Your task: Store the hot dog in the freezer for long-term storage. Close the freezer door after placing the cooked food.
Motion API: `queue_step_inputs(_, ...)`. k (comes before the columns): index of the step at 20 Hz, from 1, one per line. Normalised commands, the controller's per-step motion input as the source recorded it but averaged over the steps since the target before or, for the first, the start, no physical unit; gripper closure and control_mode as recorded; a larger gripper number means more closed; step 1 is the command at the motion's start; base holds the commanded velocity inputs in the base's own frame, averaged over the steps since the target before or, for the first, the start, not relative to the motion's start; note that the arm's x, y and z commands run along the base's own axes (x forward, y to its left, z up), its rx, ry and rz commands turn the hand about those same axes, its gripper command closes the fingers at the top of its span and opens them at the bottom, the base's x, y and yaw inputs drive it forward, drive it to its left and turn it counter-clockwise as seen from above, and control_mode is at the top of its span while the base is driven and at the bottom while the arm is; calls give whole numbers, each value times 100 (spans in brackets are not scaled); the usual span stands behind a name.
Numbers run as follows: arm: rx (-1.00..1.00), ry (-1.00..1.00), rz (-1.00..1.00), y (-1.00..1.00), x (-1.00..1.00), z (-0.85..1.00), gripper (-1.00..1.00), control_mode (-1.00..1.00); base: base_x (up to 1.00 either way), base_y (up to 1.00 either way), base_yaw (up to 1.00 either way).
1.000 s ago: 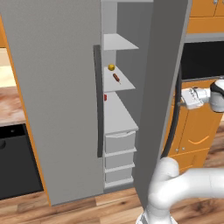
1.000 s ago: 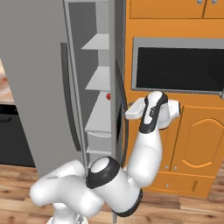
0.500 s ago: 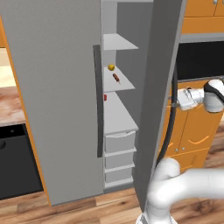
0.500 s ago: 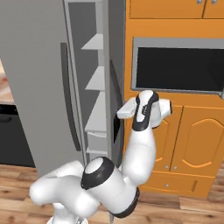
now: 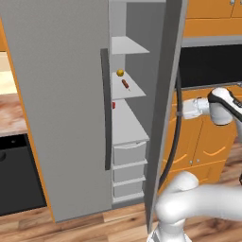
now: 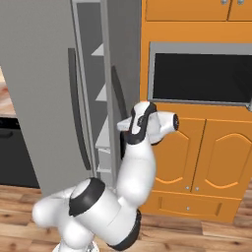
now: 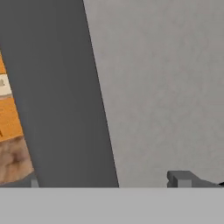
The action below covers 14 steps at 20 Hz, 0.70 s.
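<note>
Lying on a freezer (image 5: 142, 28) shelf, the hot dog (image 5: 125, 84) is stored, while the empty, wide-open gripper (image 7: 105, 181) faces the unclosed freezer door (image 5: 163, 108).

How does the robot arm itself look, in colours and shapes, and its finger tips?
The arm has rounded glossy white segments joined by dark grey or black joint bands. Its base link is bulky and rounded. In the hand view, the fingertips are small, dark grey and blocky. No cables are visible.

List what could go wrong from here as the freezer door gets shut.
1. The open gripper sits close against the freezer door at its handle; a glancing push might slip off.
2. The hot dog and yellow ball lie loose on a shelf; a hard slam could roll them.
</note>
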Motion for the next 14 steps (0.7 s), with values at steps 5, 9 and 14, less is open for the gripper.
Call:
queue_step_inputs(5,-8,20,-29,53,9,5,-100,-100,0,0,0)
queue_step_inputs(9,-13,21,-25,47,27,12,-100,-100,0,0,0)
queue_step_inputs(14,-14,18,-21,48,33,21,-100,-100,0,0,0)
